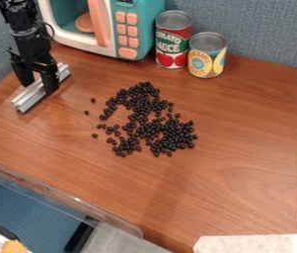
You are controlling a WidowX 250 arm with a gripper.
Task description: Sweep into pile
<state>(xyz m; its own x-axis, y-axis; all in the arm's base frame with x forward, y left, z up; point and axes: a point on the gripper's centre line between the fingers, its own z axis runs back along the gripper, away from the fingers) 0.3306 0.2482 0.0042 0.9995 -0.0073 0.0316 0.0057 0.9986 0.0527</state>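
1. The bench is carrying everything, and open wood is lying right of and below the beans, leaving room for pushing. The clear rim is bordering the lower left edge, so sweeps aimed there are risking spills. The white strips are lining the lower right.
2. The toy microwave is standing at the back, close to the bar's upper end; turning the bar is calling for easing it outward first.
3. The tool is sitting at the left, open across the bar's middle.
4. The beans are spreading loosely over the middle, with a hollow opening on their left side. Good gathering is probably meaning short, low strokes from the outside in, the bar's long face leading and skimming the wood.
5. The metal bar is lying at a slant, apart from the beans.
6. The red can and yellow can are standing behind the beans, so strokes toward the back are needing to end early.
7. Three stray beans are lying nearest the bar, likely needing collecting first.
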